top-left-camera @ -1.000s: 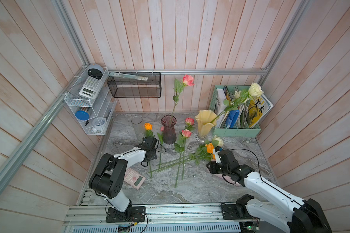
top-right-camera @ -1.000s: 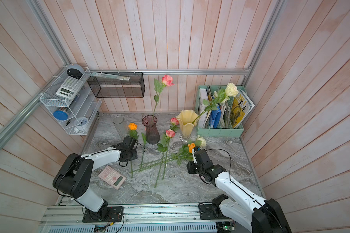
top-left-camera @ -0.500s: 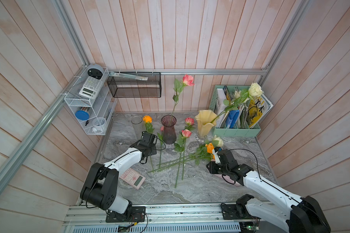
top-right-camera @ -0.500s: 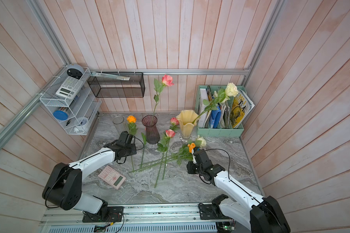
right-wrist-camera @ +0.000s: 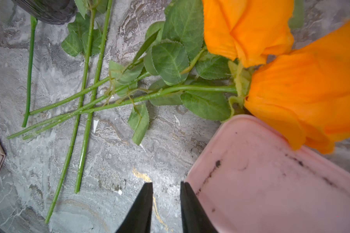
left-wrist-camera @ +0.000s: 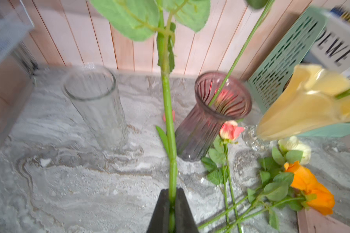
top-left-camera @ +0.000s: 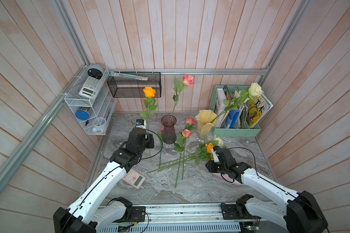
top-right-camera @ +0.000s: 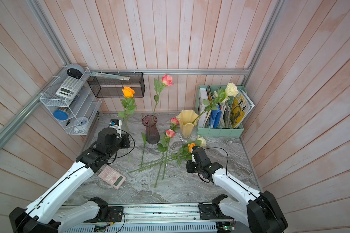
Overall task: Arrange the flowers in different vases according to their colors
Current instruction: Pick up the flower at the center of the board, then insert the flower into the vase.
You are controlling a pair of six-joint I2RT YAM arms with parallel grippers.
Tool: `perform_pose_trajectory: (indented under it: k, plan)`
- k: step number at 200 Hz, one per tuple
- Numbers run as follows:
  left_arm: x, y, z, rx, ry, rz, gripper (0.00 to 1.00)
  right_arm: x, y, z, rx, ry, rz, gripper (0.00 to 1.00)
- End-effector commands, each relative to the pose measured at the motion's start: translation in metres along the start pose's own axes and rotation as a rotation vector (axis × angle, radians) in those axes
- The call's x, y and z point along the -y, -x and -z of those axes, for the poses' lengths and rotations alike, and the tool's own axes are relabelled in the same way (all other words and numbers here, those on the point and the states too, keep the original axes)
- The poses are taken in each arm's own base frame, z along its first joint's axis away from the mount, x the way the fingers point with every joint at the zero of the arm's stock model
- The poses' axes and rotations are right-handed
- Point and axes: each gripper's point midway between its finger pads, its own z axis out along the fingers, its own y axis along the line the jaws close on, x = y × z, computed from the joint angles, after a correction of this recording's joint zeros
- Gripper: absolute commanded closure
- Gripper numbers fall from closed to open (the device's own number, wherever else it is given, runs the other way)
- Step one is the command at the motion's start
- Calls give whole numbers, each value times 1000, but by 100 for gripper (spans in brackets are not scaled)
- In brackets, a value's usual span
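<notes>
My left gripper (left-wrist-camera: 171, 198) is shut on the stem of an orange rose (top-left-camera: 149, 91) and holds it upright above the table, in front of the clear glass vase (left-wrist-camera: 95, 100). To the right of it, the purple ribbed vase (top-left-camera: 168, 129) holds a pink rose (top-left-camera: 188, 80). The pale yellow vase (top-left-camera: 205, 123) holds a cream rose (top-left-camera: 255, 90). Two pink roses (top-left-camera: 186, 133), two orange flowers (right-wrist-camera: 291, 90) and a cream one (top-left-camera: 218, 140) lie on the marble with crossed stems. My right gripper (right-wrist-camera: 166, 186) is open and empty, low over the table beside those stems.
A pink flat case (right-wrist-camera: 271, 181) lies under my right gripper's side. A pink calculator (top-left-camera: 134, 179) lies at the front left. The mint file holder (top-left-camera: 236, 129) stands at the back right, the black mesh basket (top-left-camera: 133, 86) and a white wire shelf (top-left-camera: 89, 105) at the back left.
My left gripper has lifted the orange rose off the table and raised it upright toward the back. The right arm has not moved.
</notes>
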Motion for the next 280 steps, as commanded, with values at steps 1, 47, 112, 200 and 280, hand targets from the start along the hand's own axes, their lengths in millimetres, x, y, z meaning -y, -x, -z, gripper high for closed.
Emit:
perform_pose_trajectory:
  k: [1, 47, 112, 200, 280]
  plan:
    - [-11, 63, 28, 212, 83, -68, 100, -8, 10, 2, 15, 21, 1, 70]
    - [-24, 126, 35, 455, 225, -134, 100, -9, 12, 1, 16, 24, 2, 70]
    - [-55, 163, 11, 657, 356, -104, 100, -7, 11, 0, -7, 2, 11, 70]
    - [-96, 166, -58, 662, 410, -113, 100, -4, 6, -11, -49, -14, 11, 69]
    - [-116, 161, -91, 652, 414, -116, 100, -3, 4, -16, -74, -29, 20, 69]
